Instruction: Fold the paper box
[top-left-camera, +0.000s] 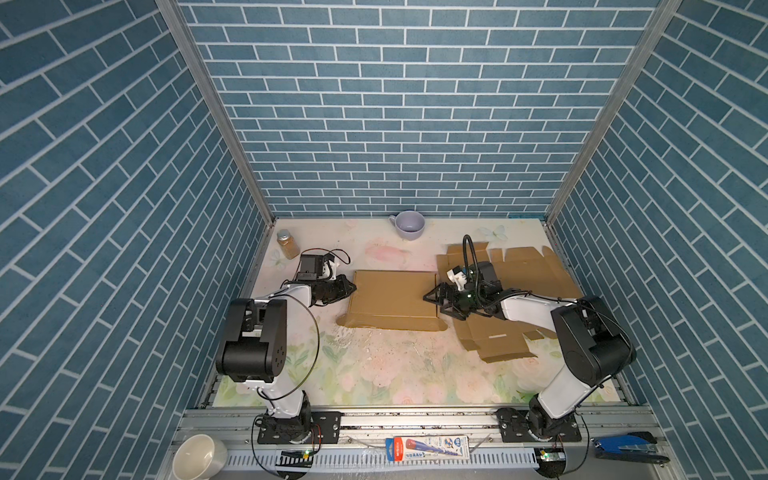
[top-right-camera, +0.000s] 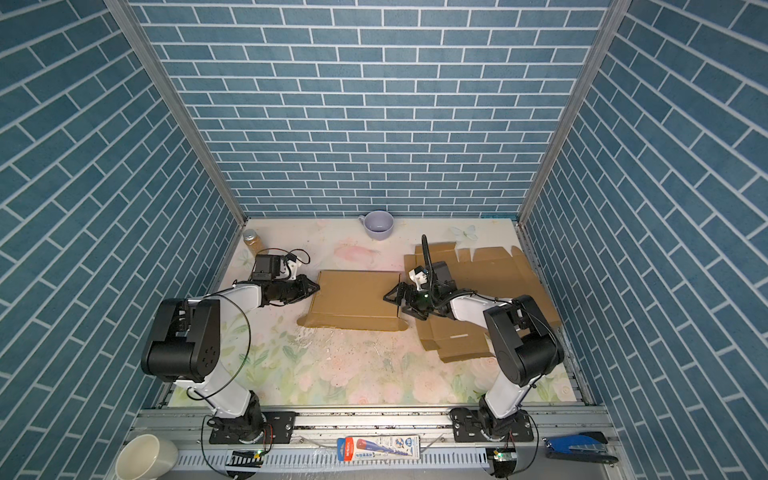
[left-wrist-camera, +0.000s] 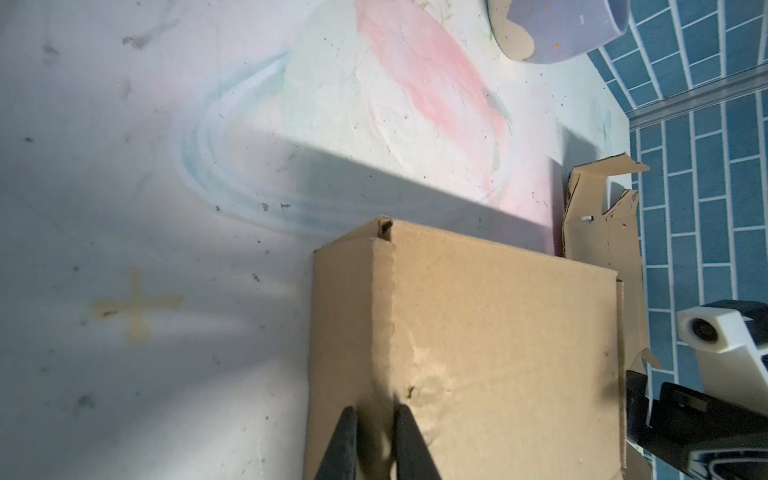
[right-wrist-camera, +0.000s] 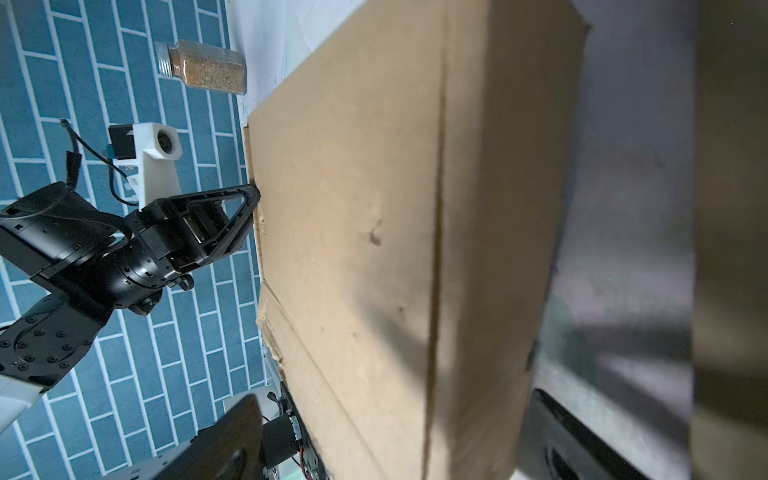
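Observation:
The paper box is brown cardboard, folded into a low closed shape in the middle of the table. Small flaps stick out at its near corners. My left gripper is at the box's left end. Its fingers stand close together, pinching the ridge of that edge. My right gripper is at the box's right end. It is open wide, with one finger on each side of the box end, and it holds nothing.
Flat cardboard sheets lie under and behind the right arm. A lilac cup stands at the back wall and a spice jar at the back left. On the front rail are a white bowl, a packaged tool and a blue stapler.

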